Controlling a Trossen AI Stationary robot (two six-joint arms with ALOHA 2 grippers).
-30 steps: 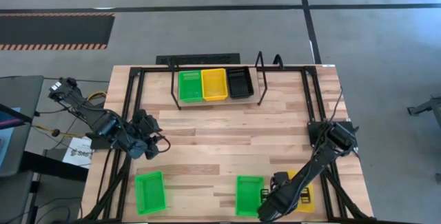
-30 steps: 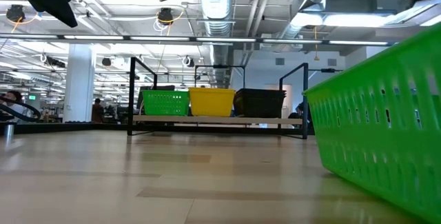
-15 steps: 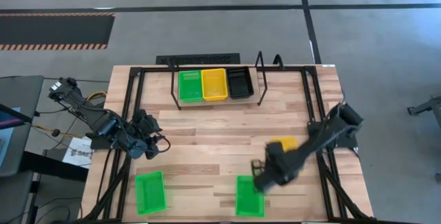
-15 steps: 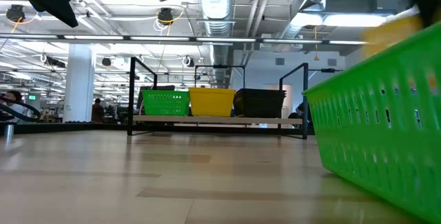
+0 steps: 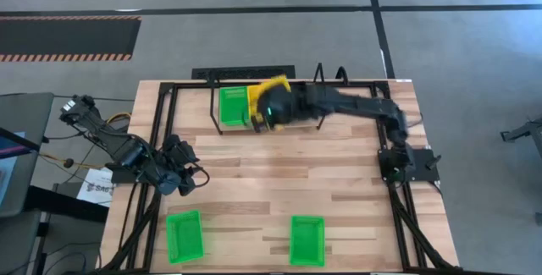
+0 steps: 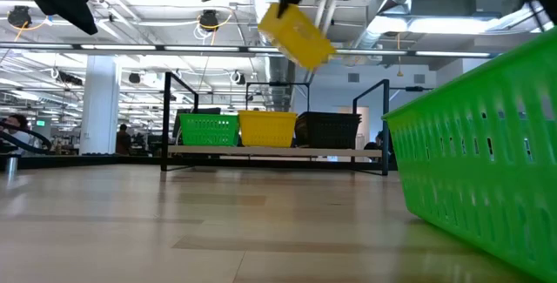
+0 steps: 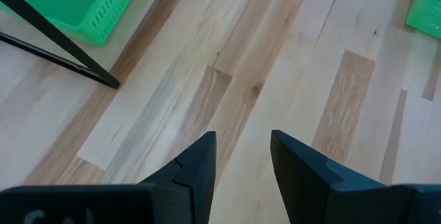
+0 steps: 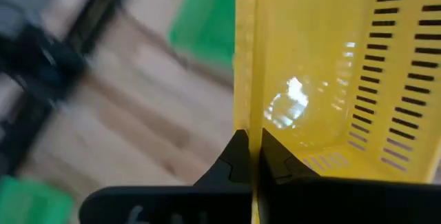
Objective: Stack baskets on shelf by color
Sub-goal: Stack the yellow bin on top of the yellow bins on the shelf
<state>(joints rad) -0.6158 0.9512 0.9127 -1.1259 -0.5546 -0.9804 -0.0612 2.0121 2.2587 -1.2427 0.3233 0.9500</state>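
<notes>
Wooden table [image 5: 279,169] bears the shelf [image 5: 279,127] and two green baskets [image 5: 184,236] [image 5: 306,240] near its front edge

The large tabletop [image 5: 279,182] is made of light wooden planks with a smooth, faintly satin finish (grain and darker strips are seen in the left wrist view). The tilted yellow slotted basket [image 8: 331,72] is seen to be glossy moulded plastic, a bright highlight being carried on its floor. At the table's 12 o'clock, the small wooden shelf board [image 6: 278,151] is carried on a thin, matt black wire frame [image 6: 167,117]. The green mesh-sided plastic basket [image 6: 487,170] at 6 o'clock looks slightly translucent.
</notes>
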